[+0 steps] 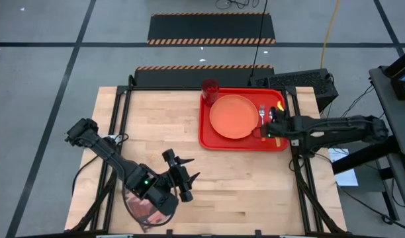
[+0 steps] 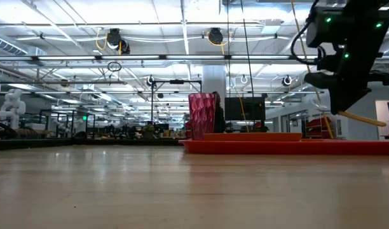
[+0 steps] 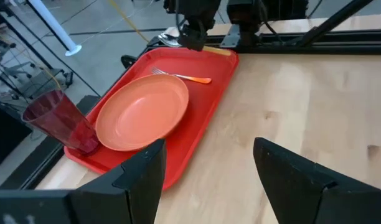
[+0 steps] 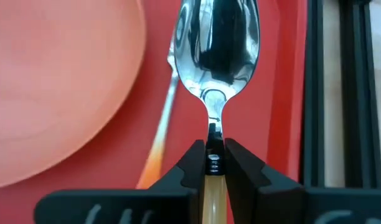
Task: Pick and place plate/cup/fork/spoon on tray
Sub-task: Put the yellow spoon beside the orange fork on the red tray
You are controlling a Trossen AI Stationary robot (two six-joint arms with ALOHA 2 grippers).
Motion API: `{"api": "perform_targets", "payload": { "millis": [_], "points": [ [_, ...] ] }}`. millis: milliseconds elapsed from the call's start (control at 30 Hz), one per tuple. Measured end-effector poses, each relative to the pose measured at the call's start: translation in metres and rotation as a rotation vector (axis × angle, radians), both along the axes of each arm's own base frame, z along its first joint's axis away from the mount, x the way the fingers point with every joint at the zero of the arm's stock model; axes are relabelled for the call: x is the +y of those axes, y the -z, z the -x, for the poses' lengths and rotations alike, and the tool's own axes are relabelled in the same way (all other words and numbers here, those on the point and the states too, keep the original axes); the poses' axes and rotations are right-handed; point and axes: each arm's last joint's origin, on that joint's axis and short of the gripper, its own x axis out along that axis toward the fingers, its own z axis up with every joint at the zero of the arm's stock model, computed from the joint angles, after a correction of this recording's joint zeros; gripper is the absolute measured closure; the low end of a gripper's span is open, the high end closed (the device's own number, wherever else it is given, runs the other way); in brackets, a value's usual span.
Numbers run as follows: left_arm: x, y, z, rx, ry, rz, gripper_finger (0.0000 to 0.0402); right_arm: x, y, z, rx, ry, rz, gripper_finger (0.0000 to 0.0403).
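The red tray [image 1: 209, 140] lies at the table's far right. On it are the orange plate [image 1: 233, 116], the dark red cup [image 1: 210, 88] upright in its far left corner, and the fork [image 1: 261, 114] lying right of the plate. My right gripper [image 1: 274, 125] is over the tray's right part, shut on the spoon [image 4: 216, 46]. My left gripper [image 1: 184, 175] is open and empty near the table's front, left of the middle. In the left wrist view its fingers frame bare wood, with the tray [image 3: 206, 124] beyond. My right gripper pinches the spoon's orange-yellow handle [image 4: 213, 180] between its two fingers, just behind the neck below the bowl. The fingers come from above, slanting, and lie across the handle. The spoon is lifted clear of the tray, and its handle end [image 2: 366, 119] sticks out behind the fingers.
A black box [image 1: 302, 82] stands just beyond the tray's far right corner. A reddish flat thing [image 1: 139, 206] lies under my left arm at the table's near left. Bare wood [image 1: 242, 185] stretches between my left gripper and the tray.
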Motion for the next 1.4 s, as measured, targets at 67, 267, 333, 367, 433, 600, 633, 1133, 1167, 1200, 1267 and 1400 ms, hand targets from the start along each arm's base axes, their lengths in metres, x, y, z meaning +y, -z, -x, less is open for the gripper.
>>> {"api": "perform_targets", "payload": {
  "millis": [67, 267, 333, 367, 433, 600, 633, 1133, 1167, 1200, 1267, 1400],
  "points": [
    [0.004, 0.000, -0.002, 0.004, -0.009, 0.000, 0.0158, -0.008, 0.001, -0.001, 0.005, 0.010, -0.019, 0.0374],
    [0.011, 0.001, -0.007, 0.017, -0.020, 0.009, 0.0158, -0.030, 0.011, -0.002, -0.033, 0.012, -0.043, 0.0373],
    [0.012, 0.001, -0.007, 0.020, -0.019, 0.005, 0.0158, -0.037, 0.016, 0.000, -0.047, 0.020, -0.055, 0.0373],
    [0.012, 0.001, -0.007, 0.021, -0.019, 0.005, 0.0158, -0.040, 0.020, 0.001, -0.053, 0.026, -0.057, 0.0373],
    [0.012, 0.001, -0.007, 0.023, -0.017, 0.006, 0.0158, -0.045, 0.027, 0.004, -0.058, 0.029, -0.066, 0.0373],
    [0.012, 0.001, -0.007, 0.032, -0.006, 0.016, 0.0158, -0.051, 0.038, 0.013, -0.042, 0.058, -0.088, 0.0372],
    [0.012, 0.001, -0.007, 0.033, -0.004, 0.017, 0.0158, -0.052, 0.039, 0.014, -0.039, 0.057, -0.091, 0.0372],
    [0.012, 0.001, -0.007, 0.030, -0.006, 0.025, 0.0158, -0.074, 0.053, 0.015, -0.037, 0.065, -0.167, 0.0372],
    [0.012, 0.001, -0.007, 0.030, -0.006, 0.026, 0.0158, -0.075, 0.054, 0.014, -0.035, 0.065, -0.168, 0.0372],
    [0.012, 0.001, -0.007, 0.029, -0.007, 0.026, 0.0158, -0.076, 0.055, 0.014, -0.035, 0.068, -0.167, 0.0372],
    [0.012, 0.001, -0.007, 0.029, -0.007, 0.026, 0.0158, -0.077, 0.056, 0.013, -0.033, 0.072, -0.168, 0.0372],
    [0.012, 0.001, -0.007, 0.029, -0.007, 0.026, 0.0158, -0.079, 0.058, 0.014, -0.026, 0.083, -0.174, 0.0371]
  ]
}}
